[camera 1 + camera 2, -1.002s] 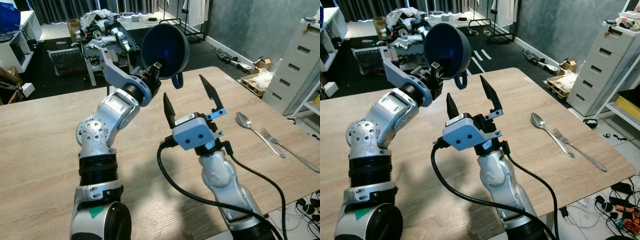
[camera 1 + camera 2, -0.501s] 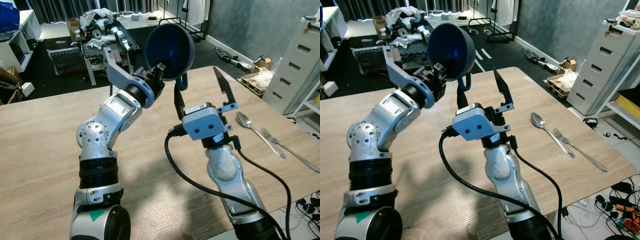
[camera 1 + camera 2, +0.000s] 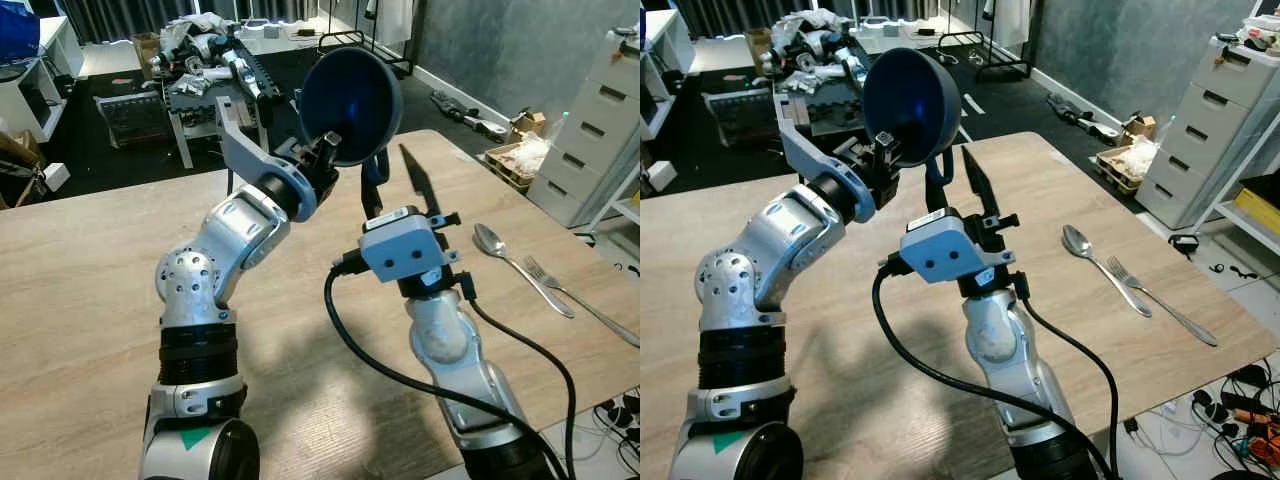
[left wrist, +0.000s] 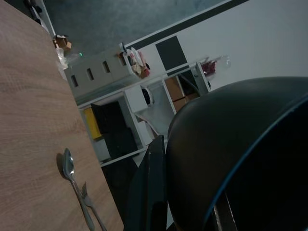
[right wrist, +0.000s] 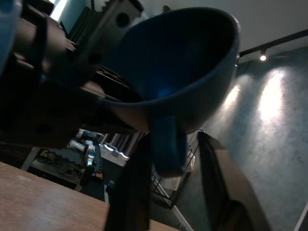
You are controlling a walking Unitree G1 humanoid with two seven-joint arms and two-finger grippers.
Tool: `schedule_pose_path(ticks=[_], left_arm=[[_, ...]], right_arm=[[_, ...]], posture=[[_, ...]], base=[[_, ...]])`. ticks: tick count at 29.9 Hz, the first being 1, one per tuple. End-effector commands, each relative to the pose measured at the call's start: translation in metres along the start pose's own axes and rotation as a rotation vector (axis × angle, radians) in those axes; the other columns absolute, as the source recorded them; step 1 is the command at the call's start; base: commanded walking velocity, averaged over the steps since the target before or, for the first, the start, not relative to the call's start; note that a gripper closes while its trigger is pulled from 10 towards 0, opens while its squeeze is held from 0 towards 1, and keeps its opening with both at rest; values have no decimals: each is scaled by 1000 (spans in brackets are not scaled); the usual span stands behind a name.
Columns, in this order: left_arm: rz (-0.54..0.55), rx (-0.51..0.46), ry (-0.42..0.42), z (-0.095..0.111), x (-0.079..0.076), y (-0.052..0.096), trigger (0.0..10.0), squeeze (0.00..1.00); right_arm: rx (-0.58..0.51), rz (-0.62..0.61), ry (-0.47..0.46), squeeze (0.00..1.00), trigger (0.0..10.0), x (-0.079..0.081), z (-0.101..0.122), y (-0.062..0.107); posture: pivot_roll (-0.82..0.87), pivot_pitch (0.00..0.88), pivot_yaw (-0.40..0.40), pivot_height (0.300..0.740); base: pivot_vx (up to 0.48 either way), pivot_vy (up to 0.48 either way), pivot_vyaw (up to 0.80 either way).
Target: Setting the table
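Note:
A dark blue cup with a handle is held up in the air over the wooden table, tilted on its side. My left gripper is shut on its rim. My right gripper is raised just under the cup and is open, with one black finger on each side of the handle; I see a gap only on the right side. In the left wrist view the cup looms large. A spoon and a fork lie side by side on the table at the right.
Past the table's far edge stand a cluttered workbench and a dark floor. A grey drawer unit stands at the far right. Cables lie on the floor by the near right corner.
My right gripper has risen and moved forward until its fingers straddle the cup's handle, and they stand closer together. The left arm has carried the cup slightly to the right.

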State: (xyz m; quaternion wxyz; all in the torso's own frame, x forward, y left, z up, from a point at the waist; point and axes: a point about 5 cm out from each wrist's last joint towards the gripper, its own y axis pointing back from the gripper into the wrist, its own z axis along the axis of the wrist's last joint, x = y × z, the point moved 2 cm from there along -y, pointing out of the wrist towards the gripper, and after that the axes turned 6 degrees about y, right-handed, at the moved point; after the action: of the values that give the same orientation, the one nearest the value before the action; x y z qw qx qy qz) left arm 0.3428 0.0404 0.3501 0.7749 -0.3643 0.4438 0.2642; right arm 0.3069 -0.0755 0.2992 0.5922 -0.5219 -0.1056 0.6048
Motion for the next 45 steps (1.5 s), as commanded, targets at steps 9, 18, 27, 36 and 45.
schedule_pose_path(ticks=[9, 18, 27, 36, 45], left_arm=[[54, 27, 119, -26, 21, -1, 10000, 0], [142, -16, -89, -18, 29, -4, 10000, 0], [107, -43, -245, -10, 23, -6, 10000, 1000], [9, 33, -347, -20, 16, 8, 10000, 0], [-101, 139, -545, -17, 13, 46, 10000, 0]], right_arm=[[-36, -44, -24, 0, 0, -8, 7, -1], [-24, -35, -29, 0, 0, -6, 5, 3], [19, -24, -30, 0, 0, 0, -1, 7], [74, -10, -19, 0, 10000, 4, -10, 10], [187, 0, 15, 0, 10000, 5, -32, 20]], posture=[[29, 87, 151, 740], [26, 85, 155, 740], [26, 82, 155, 740], [32, 83, 156, 740], [48, 94, 153, 740]], base=[[0, 0, 0], [0, 0, 0], [0, 0, 0], [0, 0, 0], [0, 0, 0]])
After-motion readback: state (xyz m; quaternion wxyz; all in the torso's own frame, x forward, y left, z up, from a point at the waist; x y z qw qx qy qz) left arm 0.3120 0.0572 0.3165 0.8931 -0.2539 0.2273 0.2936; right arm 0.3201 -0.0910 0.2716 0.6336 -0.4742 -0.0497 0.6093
